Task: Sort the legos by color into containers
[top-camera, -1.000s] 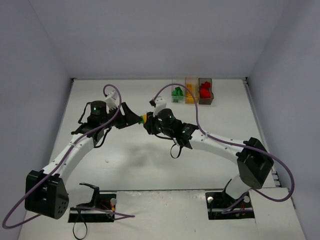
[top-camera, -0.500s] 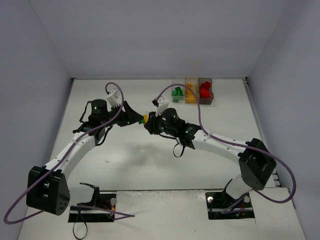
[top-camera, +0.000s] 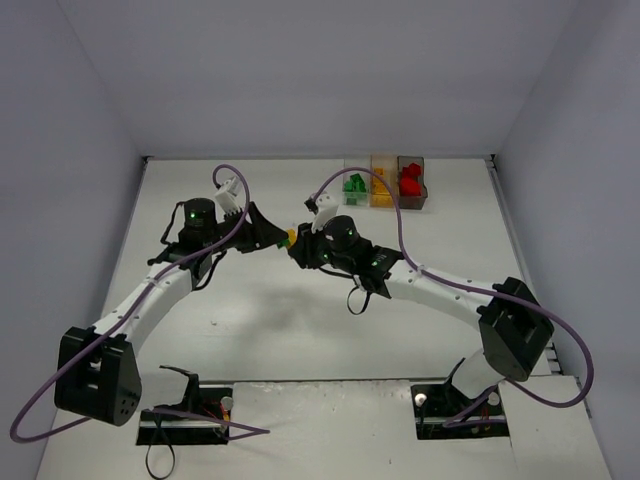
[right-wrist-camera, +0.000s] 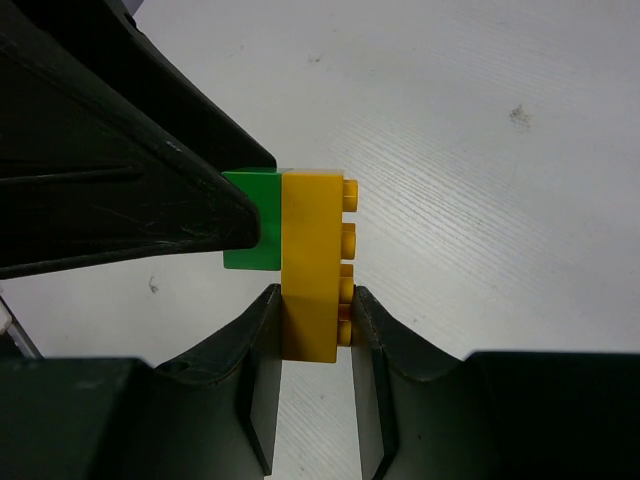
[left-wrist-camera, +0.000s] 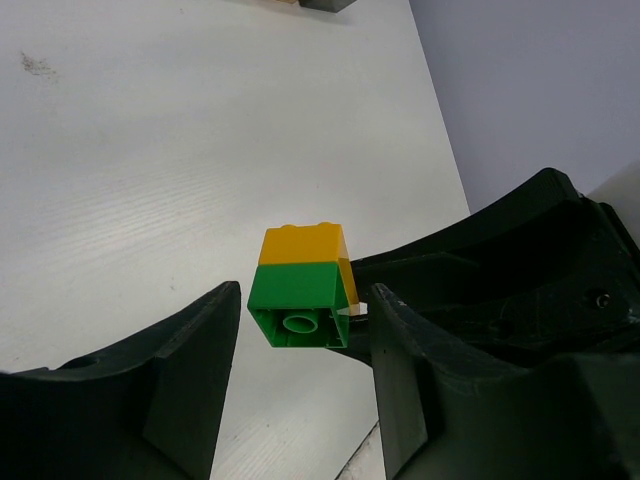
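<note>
A yellow lego (right-wrist-camera: 312, 250) with a green lego (right-wrist-camera: 252, 235) stuck to it hangs above the table mid-scene (top-camera: 290, 237). My right gripper (right-wrist-camera: 313, 300) is shut on the yellow lego, its jaws pressing the flat side and the studs. My left gripper (left-wrist-camera: 305, 300) is open, with one jaw on each side of the green lego (left-wrist-camera: 300, 300) and a gap on both sides. The yellow lego (left-wrist-camera: 303, 243) sits beyond the green one. The two grippers meet tip to tip: left (top-camera: 272, 238), right (top-camera: 298, 245). The containers stand at the back.
The clear container (top-camera: 354, 186) holds green legos, the orange one (top-camera: 380, 186) yellow legos, the dark one (top-camera: 411, 184) red legos. My right gripper's fingers (left-wrist-camera: 480, 260) fill the right of the left wrist view. A left finger (right-wrist-camera: 120, 180) crosses the right wrist view.
Both wrists have shifted slightly, the right one a little to the right and back, with the clump still between them. Almost nothing moved in the last half second.
</note>
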{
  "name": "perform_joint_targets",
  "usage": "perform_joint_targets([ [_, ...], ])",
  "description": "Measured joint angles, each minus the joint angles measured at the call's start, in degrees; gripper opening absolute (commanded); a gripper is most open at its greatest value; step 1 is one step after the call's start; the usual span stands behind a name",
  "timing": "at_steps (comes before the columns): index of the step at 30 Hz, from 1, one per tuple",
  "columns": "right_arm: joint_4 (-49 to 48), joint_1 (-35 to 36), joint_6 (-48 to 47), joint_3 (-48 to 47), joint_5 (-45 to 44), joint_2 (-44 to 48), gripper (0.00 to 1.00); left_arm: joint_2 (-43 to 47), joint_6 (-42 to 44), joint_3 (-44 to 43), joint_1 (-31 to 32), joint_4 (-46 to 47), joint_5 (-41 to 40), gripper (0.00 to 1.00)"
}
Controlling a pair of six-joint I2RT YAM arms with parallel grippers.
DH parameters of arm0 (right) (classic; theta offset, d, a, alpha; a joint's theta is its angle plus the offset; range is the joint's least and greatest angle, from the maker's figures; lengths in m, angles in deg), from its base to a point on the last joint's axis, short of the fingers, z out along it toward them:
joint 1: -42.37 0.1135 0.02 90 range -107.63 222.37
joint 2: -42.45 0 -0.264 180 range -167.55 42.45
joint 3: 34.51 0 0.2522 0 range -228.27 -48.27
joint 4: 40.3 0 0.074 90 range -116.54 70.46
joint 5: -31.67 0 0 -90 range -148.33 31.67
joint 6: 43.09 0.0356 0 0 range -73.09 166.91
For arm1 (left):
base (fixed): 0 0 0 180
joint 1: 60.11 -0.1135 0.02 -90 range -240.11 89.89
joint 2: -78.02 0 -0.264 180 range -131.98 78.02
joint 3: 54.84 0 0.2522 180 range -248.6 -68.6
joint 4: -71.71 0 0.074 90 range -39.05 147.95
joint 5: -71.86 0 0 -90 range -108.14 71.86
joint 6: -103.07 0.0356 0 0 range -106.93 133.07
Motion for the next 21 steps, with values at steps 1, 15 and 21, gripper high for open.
perform_joint_targets([
  [1, 0.0, 0.0, 0.0, 0.02, 0.04, 0.09, 0.0, -0.13, 0.0, 0.0, 0.0, -0.02, 0.0, 0.45],
  [15, -0.24, -0.35, 0.0, 0.13, 0.11, 0.46, 0.0, -0.35, -0.33, 0.0, 0.0, 0.04, 0.5, 0.0],
  [21, -1.11, -1.64, 0.04, 1.01, 1.77, 0.57, 0.0, -0.35, -0.33, 0.0, 0.0, 0.17, 0.15, 0.0],
])
